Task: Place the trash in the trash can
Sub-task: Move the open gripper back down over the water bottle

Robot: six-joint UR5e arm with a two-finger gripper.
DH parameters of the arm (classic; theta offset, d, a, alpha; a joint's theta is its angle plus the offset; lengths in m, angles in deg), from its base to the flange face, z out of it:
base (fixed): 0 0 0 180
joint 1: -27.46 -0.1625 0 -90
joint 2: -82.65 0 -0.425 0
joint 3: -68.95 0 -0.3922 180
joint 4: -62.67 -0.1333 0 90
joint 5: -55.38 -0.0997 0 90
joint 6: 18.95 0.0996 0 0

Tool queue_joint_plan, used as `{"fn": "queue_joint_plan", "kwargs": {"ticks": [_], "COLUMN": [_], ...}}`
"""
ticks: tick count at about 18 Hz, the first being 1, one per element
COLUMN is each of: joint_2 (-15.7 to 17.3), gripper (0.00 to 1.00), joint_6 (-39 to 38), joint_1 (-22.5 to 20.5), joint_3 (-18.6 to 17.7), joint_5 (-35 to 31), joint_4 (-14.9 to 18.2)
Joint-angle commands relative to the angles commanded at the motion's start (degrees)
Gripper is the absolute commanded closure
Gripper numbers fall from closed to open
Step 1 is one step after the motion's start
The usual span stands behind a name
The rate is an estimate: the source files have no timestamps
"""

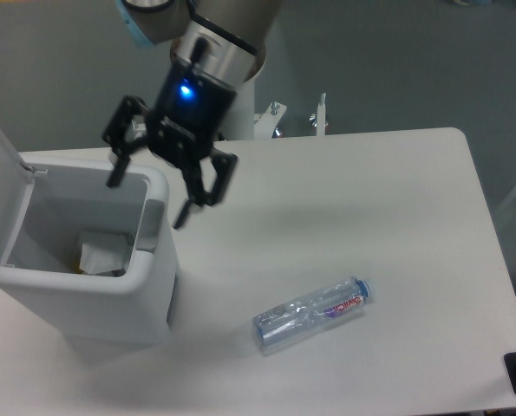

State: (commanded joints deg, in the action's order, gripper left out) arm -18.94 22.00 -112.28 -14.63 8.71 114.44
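At nine o'clock on the white surface (344, 199) stands the trash can (110, 303), a large white rectangular bin of smooth moulded plastic, its flat hinged lid raised at the far left and a grey panel set in its right rim. Inside it we see the whitish plastic sheet (100, 256), thin and crumpled, lying low against the right wall beside a small yellow scrap. Over the bin's right rim, at about ten o'clock, hangs the end effector (149, 192), its two dark fingers spread wide with nothing between them; a blue light glows on the wrist above.

The bottle (314, 314) lies on its side at about five o'clock on the surface, well apart from the bin, blue cap pointing toward three o'clock. It is clear, ribbed and cylindrical, with a red-lettered label near the cap end.

We judge the first item delivered and the second pick still to come. The next move, as we read it, calls for carrying the spread fingers toward five o'clock, turning them to straddle the bottle across its long axis, and descending over its middle. A round, thin-walled, glossy bottle may roll or dent under the squeeze, so a centred grasp seems advisable.
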Motion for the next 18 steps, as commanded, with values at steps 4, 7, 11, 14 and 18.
{"fn": "queue_joint_plan", "kwargs": {"ticks": [4, 7, 11, 14, 18], "joint_2": [-2.29, -4.48, -8.0, -10.11, -13.8], "gripper": [0.0, 0.0, 0.0, 0.0, 0.0], "joint_6": [0.79, 3.86, 5.89, 8.87, 10.02], "joint_1": [-2.72, -4.4, -4.4, -4.4, -3.79], "joint_3": [-0.78, -0.79, -0.43, -0.96, -0.96], "joint_5": [-1.75, -6.58, -13.52, -17.22, -20.21], "joint_4": [-0.35, -0.35, -0.09, 0.26, 0.44]}}
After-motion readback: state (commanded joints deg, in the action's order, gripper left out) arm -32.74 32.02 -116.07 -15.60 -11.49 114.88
